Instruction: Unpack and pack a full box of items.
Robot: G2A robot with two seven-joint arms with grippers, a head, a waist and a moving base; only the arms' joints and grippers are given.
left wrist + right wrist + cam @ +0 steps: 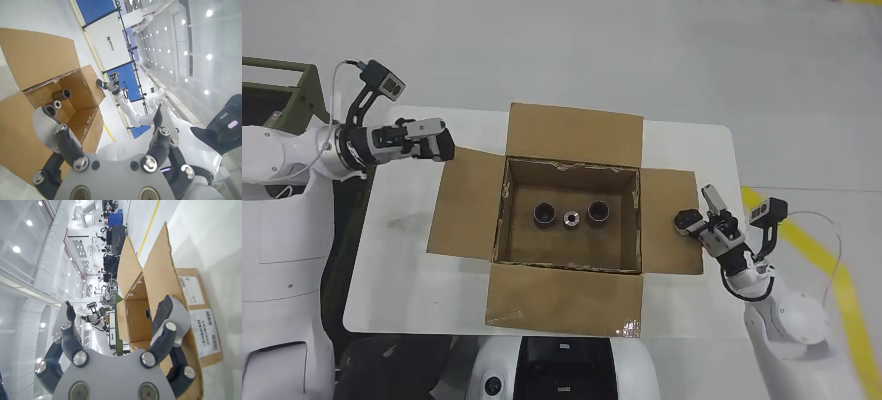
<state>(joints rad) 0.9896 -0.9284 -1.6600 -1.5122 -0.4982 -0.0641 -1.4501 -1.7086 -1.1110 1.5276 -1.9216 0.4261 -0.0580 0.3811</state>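
Open cardboard box (572, 130) at the middle of a white table (392, 270), with its four flaps spread outward. On the box floor, toward the far wall, three items stand in a row. A dark cylinder (544, 212) is on the robot's left, a small metal ring (570, 217) is in the middle, and a second cylinder (598, 210) is on the right. All three are upright with their open ends facing up, and they sit close together without touching. The left gripper (437, 142) hangs above the table just beside the far corner of the left flap, its fingers spread wide and holding nothing. Its wrist view shows the inside of the box (83, 106) off to the left. There the dark cylinder (49, 109) is partly hidden behind one finger, with the metal ring (57, 104) and the second cylinder (61, 94) beyond it. The right gripper (684, 222) sits at the outer edge of the right flap, likewise open and empty. Whether it touches the cardboard cannot be told. In the right wrist view the right gripper (116, 304) faces the box opening, and the box's outer side wall bears printed labels (205, 323).
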